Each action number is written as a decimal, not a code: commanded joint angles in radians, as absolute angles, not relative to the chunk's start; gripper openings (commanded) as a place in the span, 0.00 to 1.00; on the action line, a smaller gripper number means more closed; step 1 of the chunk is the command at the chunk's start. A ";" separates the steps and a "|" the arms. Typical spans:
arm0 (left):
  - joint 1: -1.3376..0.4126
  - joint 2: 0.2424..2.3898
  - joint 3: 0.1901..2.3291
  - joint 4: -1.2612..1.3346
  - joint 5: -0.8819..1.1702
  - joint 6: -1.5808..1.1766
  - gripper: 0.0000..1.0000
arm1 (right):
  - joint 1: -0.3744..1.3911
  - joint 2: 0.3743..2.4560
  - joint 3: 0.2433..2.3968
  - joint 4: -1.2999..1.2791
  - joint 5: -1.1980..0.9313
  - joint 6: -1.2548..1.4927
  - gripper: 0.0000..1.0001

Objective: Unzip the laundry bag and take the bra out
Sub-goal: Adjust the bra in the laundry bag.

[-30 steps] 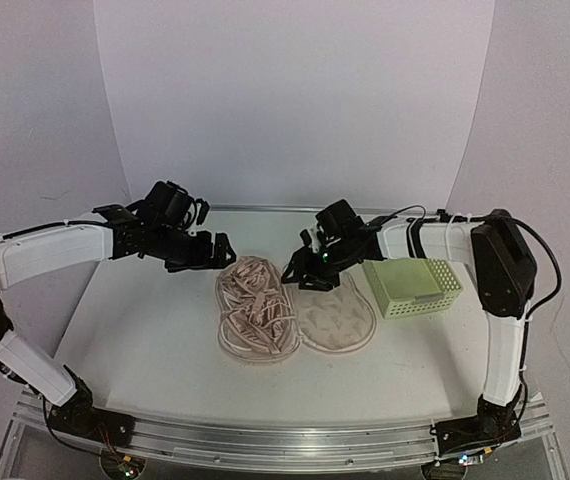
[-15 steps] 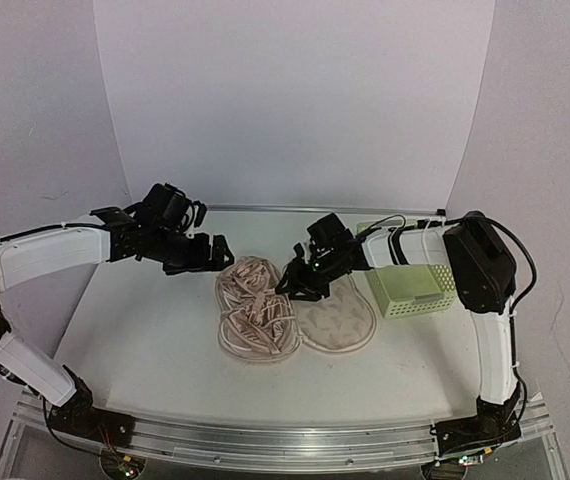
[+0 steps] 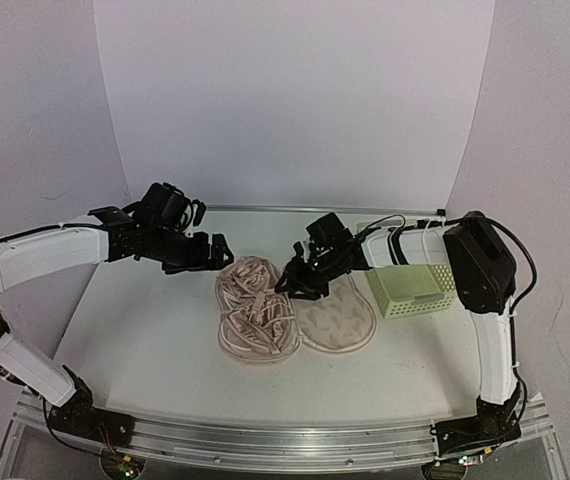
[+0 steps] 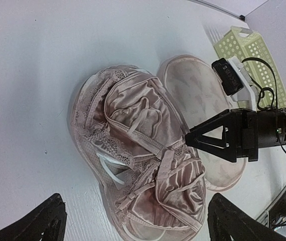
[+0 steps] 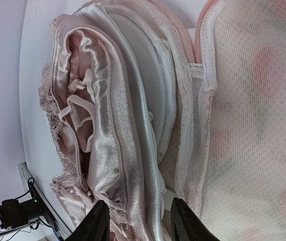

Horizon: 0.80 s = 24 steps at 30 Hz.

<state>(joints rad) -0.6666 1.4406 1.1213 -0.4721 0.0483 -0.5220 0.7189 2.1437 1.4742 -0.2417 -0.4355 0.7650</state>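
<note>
Shows white table [image 3: 135,330] with laundry bag [image 3: 340,322] splayed open at frame centre, pale-pink bra [image 3: 255,310] bunched on its left half. Catches left gripper [image 3: 222,250] spread wide at bag's upper left, right gripper [image 3: 290,284] parted at bra's right edge.

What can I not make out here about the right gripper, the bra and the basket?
1. Whether the right gripper touches the bra: in the top view the gripper covers the spot, and in the right wrist view the bottom edge cuts its fingertips.
2. The basket: partly hidden by the right arm in the left wrist view, and its inside is too small in the top view.
3. The laundry bag zip puller: not findable in any view.
</note>
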 commanded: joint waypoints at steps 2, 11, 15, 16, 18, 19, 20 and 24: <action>-0.662 1.417 1.130 -0.448 0.032 -0.515 0.98 | 0.725 2.063 1.490 -0.205 -0.388 0.758 0.43; -0.661 1.419 1.137 -0.448 0.032 -0.511 0.98 | 0.729 2.041 1.498 -0.213 -0.372 0.750 0.44; -0.661 1.419 1.139 -0.448 0.033 -0.511 0.98 | 0.737 2.058 1.509 -0.213 -0.389 0.755 0.44; -0.662 1.419 1.138 -0.448 0.033 -0.511 0.98 | 0.739 2.063 1.510 -0.213 -0.392 0.755 0.44; -0.662 1.419 1.137 -0.448 0.034 -0.510 0.98 | 0.742 2.072 1.511 -0.213 -0.394 0.757 0.43; -0.661 1.418 1.135 -0.448 0.033 -0.509 0.98 | 0.744 2.076 1.513 -0.213 -0.396 0.759 0.44; -0.661 1.417 1.134 -0.448 0.033 -0.509 0.98 | 0.744 2.080 1.513 -0.213 -0.399 0.761 0.43; -0.661 1.414 1.132 -0.448 0.031 -0.510 0.98 | 0.747 2.087 1.517 -0.213 -0.400 0.761 0.43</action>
<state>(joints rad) -0.6666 1.4406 1.1213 -0.4721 0.0483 -0.5213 0.7403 2.0960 1.4742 -0.2428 -0.3897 0.7609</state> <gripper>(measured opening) 0.980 0.434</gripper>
